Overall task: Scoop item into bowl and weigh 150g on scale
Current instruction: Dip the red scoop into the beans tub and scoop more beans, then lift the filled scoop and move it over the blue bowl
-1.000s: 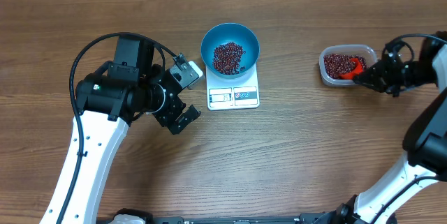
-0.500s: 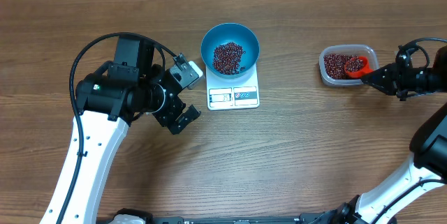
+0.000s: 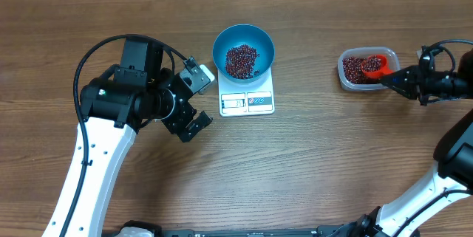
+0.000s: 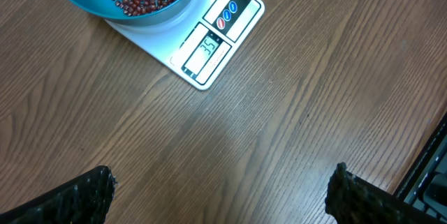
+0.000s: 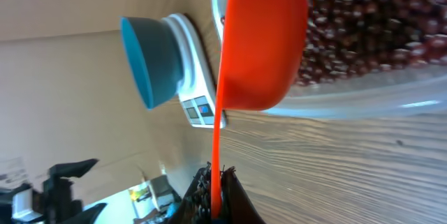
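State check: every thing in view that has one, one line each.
bowl: on scale, partly filled with beans.
scale: on, display showing a reading.
tub: open, holding beans.
scoop: loaded, above tub.
left gripper: open, empty.
right gripper: shut on scoop handle.

Mid-brown wood grain on table (image 3: 318, 163), darker streaks running 9 to 3 o'clock.
Bright blue on bowl (image 3: 220, 51), inside and outside alike.
Dark red-brown, slightly glossy on beans (image 3: 241, 60).
White on scale (image 3: 247, 102); pale grey display, dark digits; one red and two blue round marks beside display.
Clear, colourless tub (image 3: 344, 76) at 3 o'clock, same red-brown showing through.
Orange-red on scoop (image 3: 375, 65).
White shells, black joints on left arm (image 3: 92, 174) and right arm (image 3: 436, 185).
Black on left gripper (image 4: 220, 182) and right gripper (image 3: 399, 82).
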